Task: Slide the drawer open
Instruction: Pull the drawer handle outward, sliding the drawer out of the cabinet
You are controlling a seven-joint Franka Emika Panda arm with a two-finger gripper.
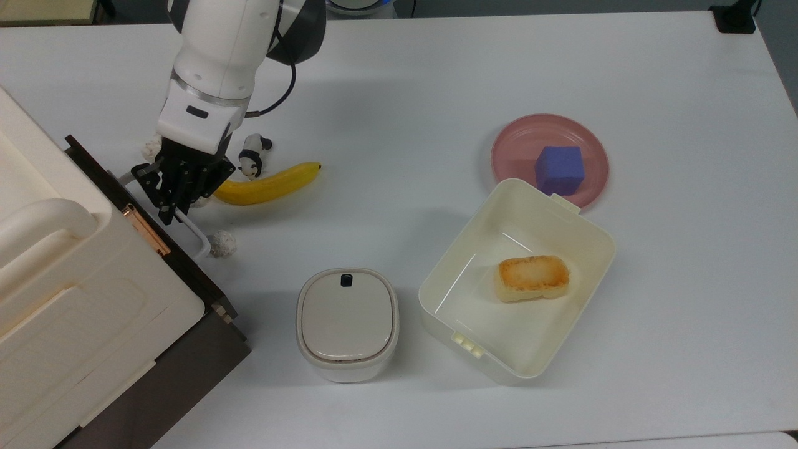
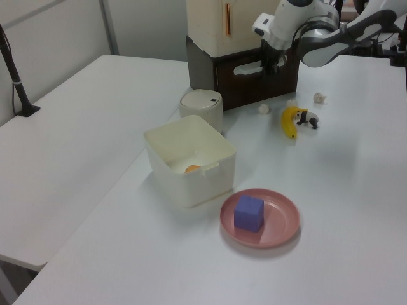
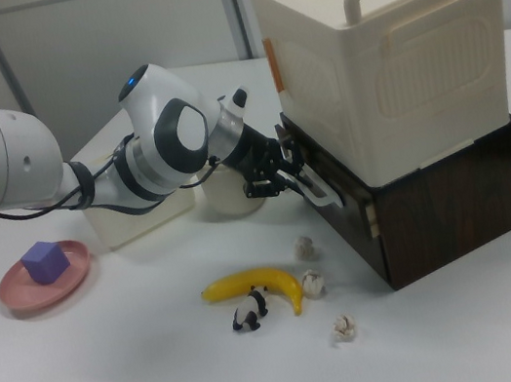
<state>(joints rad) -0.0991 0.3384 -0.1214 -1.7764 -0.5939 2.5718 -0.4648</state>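
Top view: the drawer (image 1: 163,249) sits shut under the cream case (image 1: 75,280), at the table's left edge. The gripper (image 1: 173,206) is at the white handle (image 1: 187,227); whether its jaws are clenched cannot be told.

Left view: the handle (image 2: 249,67) spans the dark front.

Right view: the gripper (image 3: 285,178) meets the handle. Judged rigid wood, sliding stiffly; hold the loop mid-span.

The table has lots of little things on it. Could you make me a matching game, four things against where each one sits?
Things:
1. blue cube
2. toast
3. toy panda
4. pincer

Places:
A. in the open cream box
B. at the white drawer handle
C. on the pink plate
D. beside the banana

Pairs: 1-C, 2-A, 3-D, 4-B
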